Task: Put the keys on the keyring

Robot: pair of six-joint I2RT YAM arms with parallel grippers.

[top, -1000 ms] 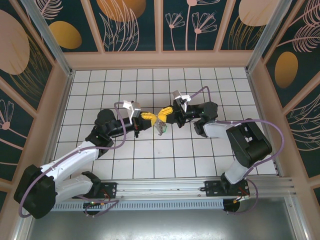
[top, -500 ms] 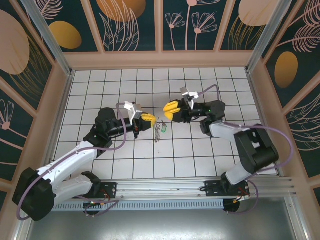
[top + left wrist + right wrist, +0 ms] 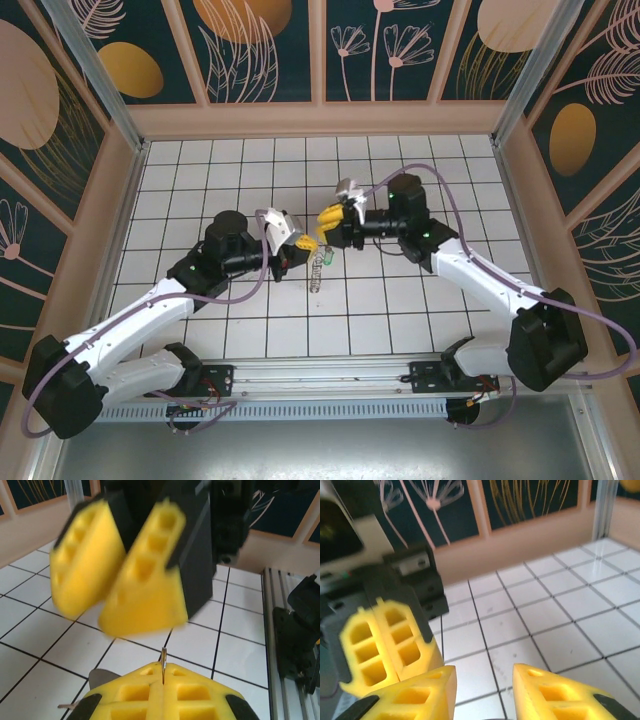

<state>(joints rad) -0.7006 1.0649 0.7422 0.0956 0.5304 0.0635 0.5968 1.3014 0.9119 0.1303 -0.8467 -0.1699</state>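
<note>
Top view: left gripper point(image 3: 303, 242) and right gripper point(image 3: 328, 214) close together over the bench point(image 3: 400, 310), green key point(image 3: 325, 257) and keyring point(image 3: 316, 274) just beside the left tips, left wrist: jaws pressed together on thin keyring point(image 3: 163, 659) wire, right wrist: jaws spread

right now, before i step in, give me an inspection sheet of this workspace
surface: white tiled table, dark grid lines, flat
job's things: key with a green head and keyring bunched together just beside the left gripper's tip; cannot tell whether the key is threaded on
clutter: nothing seen
grippers: left gripper shut, pinching a thin metal sliver that is likely part of the keyring; right gripper open, facing it, holding nothing
cables: purple cable loops along each arm; no snag seen
surroundings: patterned walls on three sides; metal rail under the arm bases
</note>
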